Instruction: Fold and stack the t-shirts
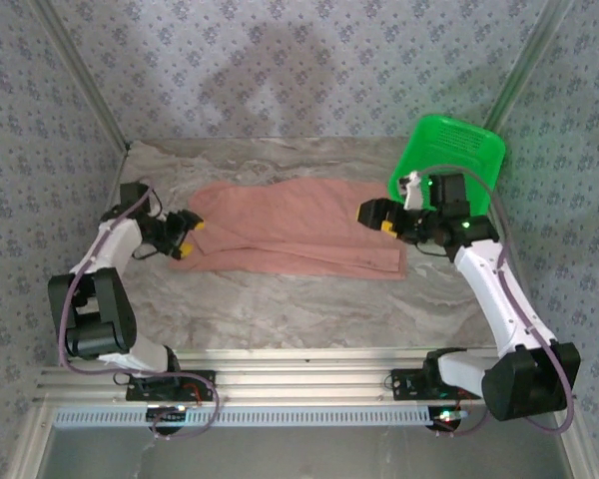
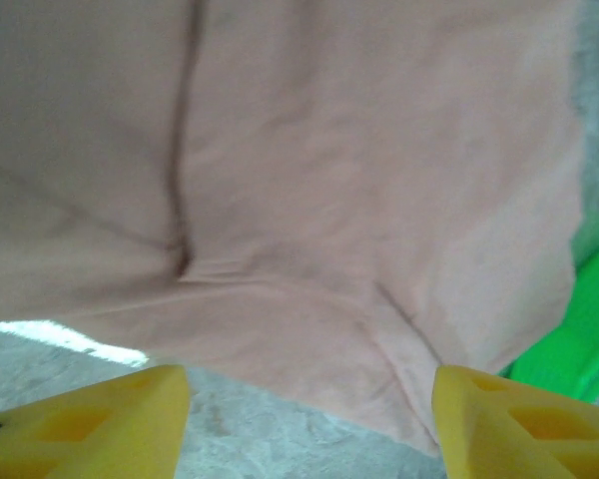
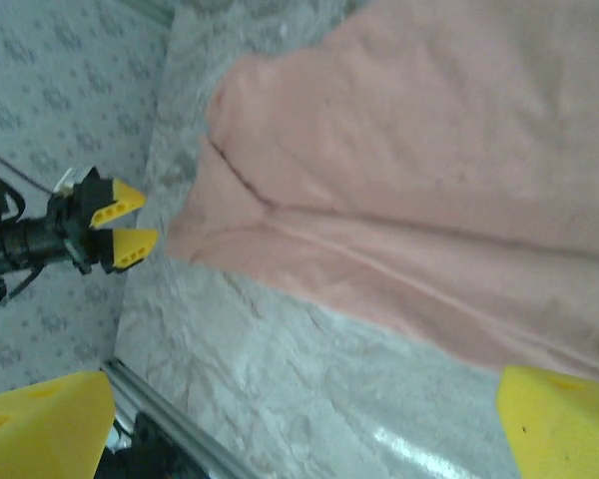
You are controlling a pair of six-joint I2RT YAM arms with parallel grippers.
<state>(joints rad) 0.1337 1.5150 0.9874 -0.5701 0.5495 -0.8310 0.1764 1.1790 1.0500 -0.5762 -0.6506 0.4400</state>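
The t-shirt (image 1: 295,230) was seen stretched across the middle of the desk (image 1: 280,309), with the left gripper (image 1: 188,236) at its 9 o'clock end and the right gripper (image 1: 377,217) at 3 o'clock both spread apart and empty, so both layers were judged best pinched evenly.

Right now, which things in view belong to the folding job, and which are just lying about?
For the job: salmon-pink t-shirt, spread on the table; left gripper, open at its left end; right gripper, open at its right end.
Lying about: bright green plastic basket, far right corner.
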